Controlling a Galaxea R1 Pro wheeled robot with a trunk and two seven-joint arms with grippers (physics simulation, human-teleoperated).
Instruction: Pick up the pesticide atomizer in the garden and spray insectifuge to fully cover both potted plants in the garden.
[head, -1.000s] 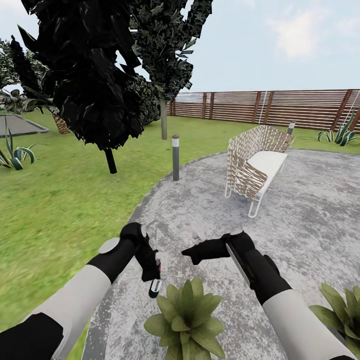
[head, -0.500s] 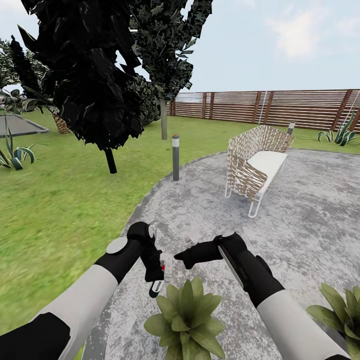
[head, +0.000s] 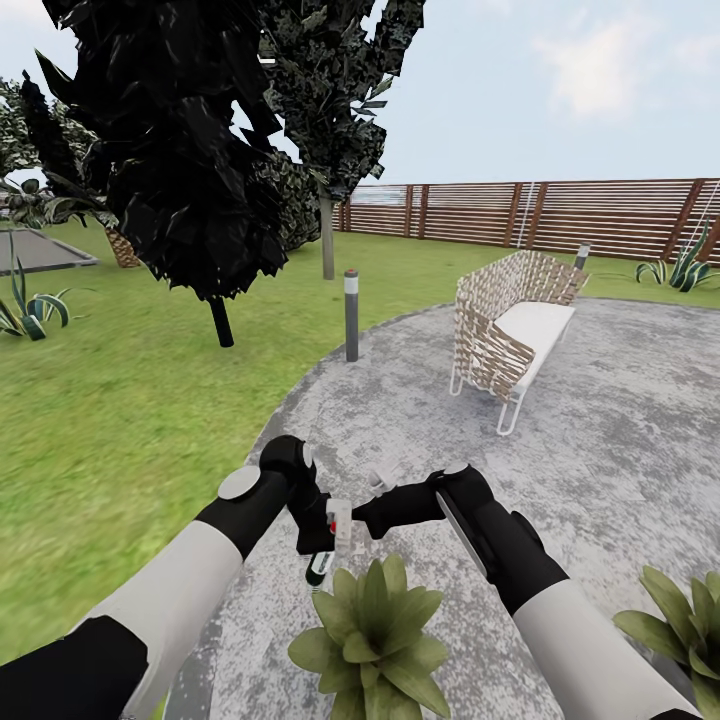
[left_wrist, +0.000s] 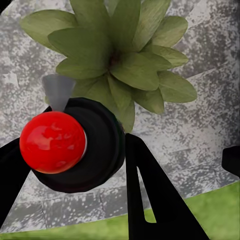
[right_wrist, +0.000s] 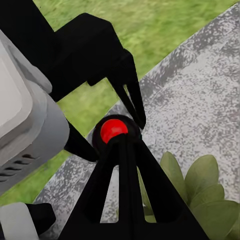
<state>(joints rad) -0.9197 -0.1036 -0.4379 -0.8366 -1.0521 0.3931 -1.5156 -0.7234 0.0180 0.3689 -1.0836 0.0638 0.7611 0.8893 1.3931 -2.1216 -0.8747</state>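
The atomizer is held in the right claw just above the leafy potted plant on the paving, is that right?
Not quite. The atomizer is held in the left claw, not the right; the head view shows this. The right claw only reaches in beside it. The rest stands: it is just above the leafy potted plant on the paving.

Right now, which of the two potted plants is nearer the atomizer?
The central potted plant, directly below the atomizer; the other plant sits at the right edge.
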